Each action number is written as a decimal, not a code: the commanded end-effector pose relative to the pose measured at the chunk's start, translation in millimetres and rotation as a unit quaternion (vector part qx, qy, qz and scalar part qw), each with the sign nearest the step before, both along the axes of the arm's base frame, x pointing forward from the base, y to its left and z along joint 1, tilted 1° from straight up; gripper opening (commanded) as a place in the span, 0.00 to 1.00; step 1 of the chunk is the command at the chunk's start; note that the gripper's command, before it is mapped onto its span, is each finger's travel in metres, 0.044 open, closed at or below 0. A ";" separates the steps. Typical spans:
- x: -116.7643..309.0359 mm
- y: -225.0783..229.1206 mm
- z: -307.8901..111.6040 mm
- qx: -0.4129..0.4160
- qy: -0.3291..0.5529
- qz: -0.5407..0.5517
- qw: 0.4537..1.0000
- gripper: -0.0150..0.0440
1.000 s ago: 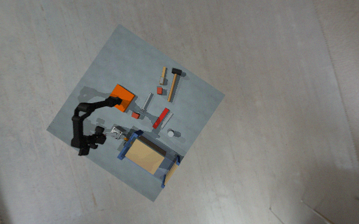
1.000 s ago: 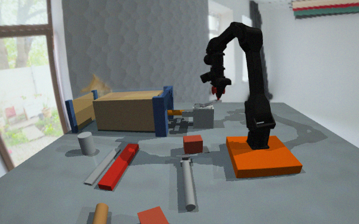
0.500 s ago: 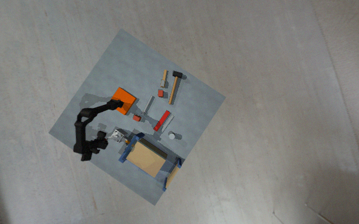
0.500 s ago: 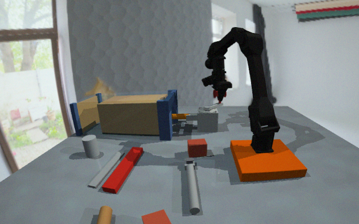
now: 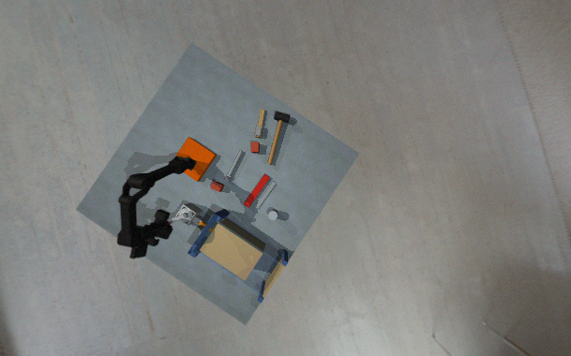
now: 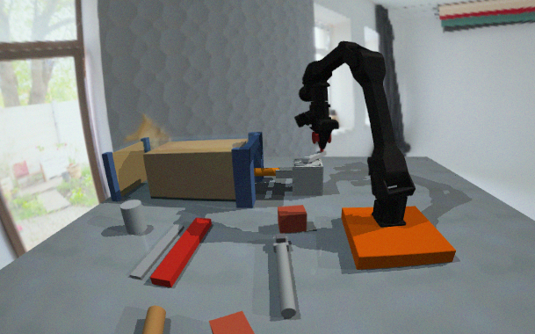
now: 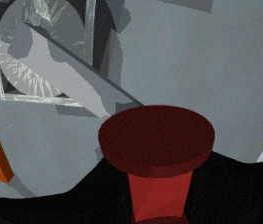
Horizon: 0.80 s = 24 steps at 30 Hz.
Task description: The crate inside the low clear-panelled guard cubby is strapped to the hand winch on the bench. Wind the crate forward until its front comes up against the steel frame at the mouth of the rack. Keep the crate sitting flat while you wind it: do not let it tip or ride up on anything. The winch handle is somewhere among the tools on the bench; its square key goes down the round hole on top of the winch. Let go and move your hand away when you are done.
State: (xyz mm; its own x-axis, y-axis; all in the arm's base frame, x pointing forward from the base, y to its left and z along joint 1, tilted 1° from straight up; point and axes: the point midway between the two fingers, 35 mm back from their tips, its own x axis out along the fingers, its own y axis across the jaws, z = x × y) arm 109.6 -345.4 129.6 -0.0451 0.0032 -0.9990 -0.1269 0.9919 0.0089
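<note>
The tan crate (image 5: 233,253) (image 6: 192,176) sits flat in the cubby, its winch-side end at or close to the blue frame (image 5: 195,250) (image 6: 244,176); contact is hidden. An orange strap (image 5: 202,224) (image 6: 266,171) runs toward the grey winch (image 6: 308,180). The winch handle's grey arm (image 6: 314,156) (image 7: 67,75) reaches from the winch top out to its red knob (image 7: 157,135). In the exterior view the arm slopes up toward the knob. The square key's seating is hidden. My gripper (image 6: 321,147) (image 7: 144,135) points down beside and above the winch, shut on the knob.
The orange base (image 5: 199,150) (image 6: 397,250) bears my arm. A red block (image 5: 217,185) (image 6: 292,219), a grey rod tool (image 6: 285,277), a red bar (image 6: 182,252), a grey strip (image 6: 157,250) and a grey cylinder (image 6: 133,217) lie or stand nearby. A hammer (image 5: 275,142) lies farther off.
</note>
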 end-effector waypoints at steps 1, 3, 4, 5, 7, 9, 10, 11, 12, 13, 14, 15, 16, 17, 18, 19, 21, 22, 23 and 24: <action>24.7 -10.4 3.2 -0.019 -0.020 0.012 1.000 0.25; 27.4 -11.3 3.2 -0.019 -0.020 0.012 1.000 0.25; 28.4 -11.6 3.2 -0.019 -0.020 0.012 1.000 0.25; 30.1 -12.0 3.3 -0.019 -0.020 0.012 1.000 0.25; 32.9 -12.7 3.3 -0.019 -0.020 0.012 1.000 0.25; 35.7 -13.4 3.4 -0.019 -0.021 0.012 1.000 0.25; 36.8 -13.6 3.4 -0.019 -0.021 0.012 1.000 0.25; 38.5 -13.9 3.4 -0.019 -0.021 0.012 1.000 0.25; 39.6 -14.1 3.4 -0.020 -0.021 0.012 1.000 0.25; 41.3 -14.4 3.4 -0.020 -0.021 0.012 1.000 0.25; 42.4 -14.6 3.5 -0.020 -0.021 0.012 1.000 0.25; 44.1 -14.8 3.5 -0.020 -0.021 0.012 1.000 0.25; 45.2 -14.9 3.5 -0.020 -0.021 0.012 1.000 0.25; 47.0 -15.1 3.5 -0.020 -0.021 0.012 1.000 0.25; 48.1 -15.2 3.5 -0.020 -0.021 0.012 1.000 0.25; 49.8 -15.3 3.5 -0.020 -0.021 0.012 1.000 0.25; 52.7 -15.5 3.6 -0.020 -0.021 0.012 1.000 0.25; 53.8 -15.5 3.6 -0.020 -0.021 0.012 1.000 0.25; 55.6 -15.5 3.6 -0.020 -0.021 0.012 1.000 0.25; 56.7 -15.5 3.6 -0.020 -0.021 0.012 1.000 0.25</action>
